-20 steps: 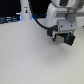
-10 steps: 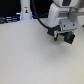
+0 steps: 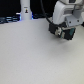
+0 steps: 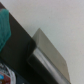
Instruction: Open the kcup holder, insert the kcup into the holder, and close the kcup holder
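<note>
White tabletop (image 3: 30, 55) spreads out below our end effector (image 3: 61, 32), which sits right at the black kcup holder (image 3: 56, 28); we can't tell its finger spacing.

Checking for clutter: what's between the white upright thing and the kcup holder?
Only bare table between white upright thing and kcup holder, in the exterior view.

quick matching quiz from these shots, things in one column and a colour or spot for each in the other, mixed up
Things:
1. kcup holder
2. kcup
3. table
4. white upright object

Colour or place:
a. green
b. at the back, on the exterior view's left
c. black
d. wide white surface in front

Pairs: 1-c, 2-a, 3-d, 4-b
</note>
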Available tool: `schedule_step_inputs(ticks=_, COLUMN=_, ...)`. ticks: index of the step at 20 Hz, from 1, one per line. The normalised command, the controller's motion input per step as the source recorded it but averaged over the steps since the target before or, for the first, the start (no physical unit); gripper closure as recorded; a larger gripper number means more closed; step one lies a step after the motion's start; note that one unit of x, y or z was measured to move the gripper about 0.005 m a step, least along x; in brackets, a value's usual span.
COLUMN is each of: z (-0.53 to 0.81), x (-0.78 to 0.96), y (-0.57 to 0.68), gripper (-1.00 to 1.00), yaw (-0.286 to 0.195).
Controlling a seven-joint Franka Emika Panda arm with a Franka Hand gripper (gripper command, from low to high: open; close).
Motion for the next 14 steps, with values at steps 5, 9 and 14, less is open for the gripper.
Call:
schedule_step_inputs(ticks=5, z=-0.06, x=-0.71, y=0.5, gripper=-1.0, yaw=0.075)
schedule_step_inputs(ticks=9, z=-0.02, x=-0.76, y=0.51, gripper=-1.0, yaw=0.064)
schedule_step_inputs(ticks=14, z=-0.02, x=-0.75, y=0.51, gripper=-1.0, yaw=0.061)
